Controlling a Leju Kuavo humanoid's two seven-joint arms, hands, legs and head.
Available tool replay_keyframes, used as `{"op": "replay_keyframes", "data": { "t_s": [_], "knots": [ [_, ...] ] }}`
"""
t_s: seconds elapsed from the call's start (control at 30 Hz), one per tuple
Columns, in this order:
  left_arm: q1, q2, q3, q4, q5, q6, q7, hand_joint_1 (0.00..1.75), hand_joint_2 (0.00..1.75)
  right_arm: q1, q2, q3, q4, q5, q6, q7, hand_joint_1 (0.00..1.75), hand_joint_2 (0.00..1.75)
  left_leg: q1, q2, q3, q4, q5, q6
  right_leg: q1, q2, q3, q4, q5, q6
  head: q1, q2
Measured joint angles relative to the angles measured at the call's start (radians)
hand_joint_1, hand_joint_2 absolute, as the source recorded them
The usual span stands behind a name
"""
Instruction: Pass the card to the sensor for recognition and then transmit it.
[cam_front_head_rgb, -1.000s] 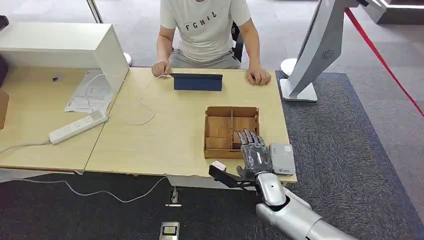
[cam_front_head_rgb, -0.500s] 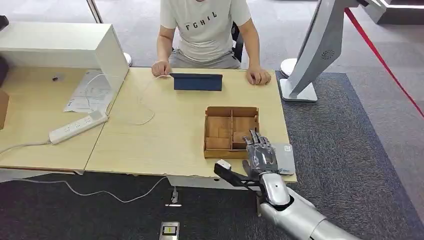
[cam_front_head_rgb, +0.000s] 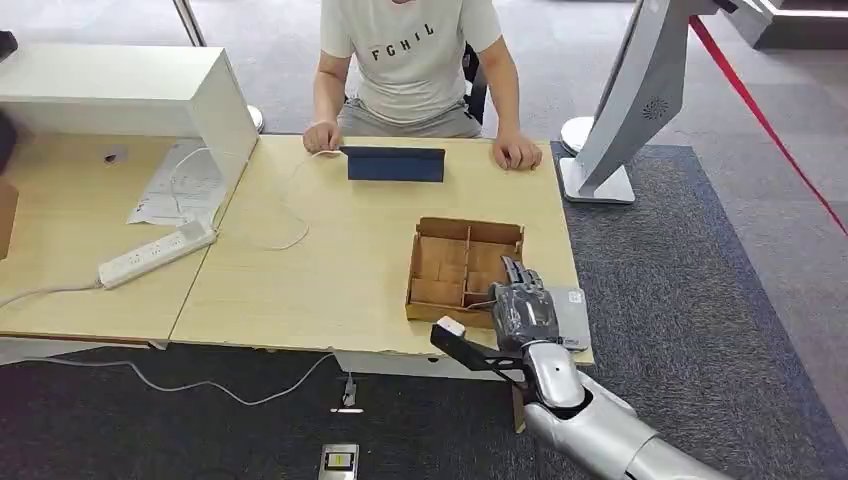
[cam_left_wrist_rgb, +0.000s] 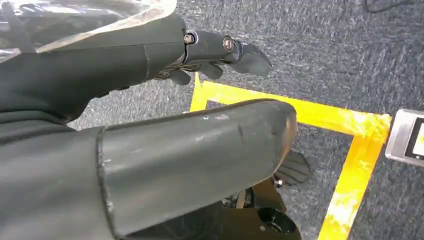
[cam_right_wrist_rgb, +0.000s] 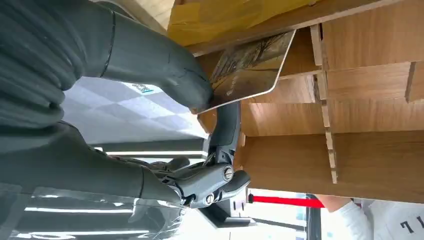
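Wooden surface; right robot hand pinches card between thumb and finger at divided box edge, sensor just beside. Left robot hand hangs over carpet, fingers loosely curled, holding nothing.

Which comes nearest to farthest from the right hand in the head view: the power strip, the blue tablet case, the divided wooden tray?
1. Divided wooden tray, right under the right hand.
2. Blue tablet case, at the table's far edge by the seated person.
3. Power strip, far off on the left table.
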Motion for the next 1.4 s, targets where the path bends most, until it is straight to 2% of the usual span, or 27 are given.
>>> {"op": "replay_keyframes", "data": {
  "t_s": [0.83,1.4],
  "knots": [
    [0.0,-0.007,-0.001,0.0,-0.007,0.013,-0.012,0.0,0.0,0.023,0.006,0.001,0.005,-0.023,-0.033,-0.046,1.75,1.75,0.0,0.0,0.0,0.0,0.0,0.0,0.0,0.0,0.0,0.0,0.0,0.0,0.0,0.0],
    [0.0,-0.012,-0.008,0.0,-0.015,0.002,-0.025,0.0,0.0,0.05,0.006,0.001,0.019,0.017,-0.105,-0.02,1.75,1.75,0.0,0.0,0.001,0.0,0.0,0.0,0.0,0.0,0.0,0.0,0.0,0.0,0.0,0.0]
  ]
}}
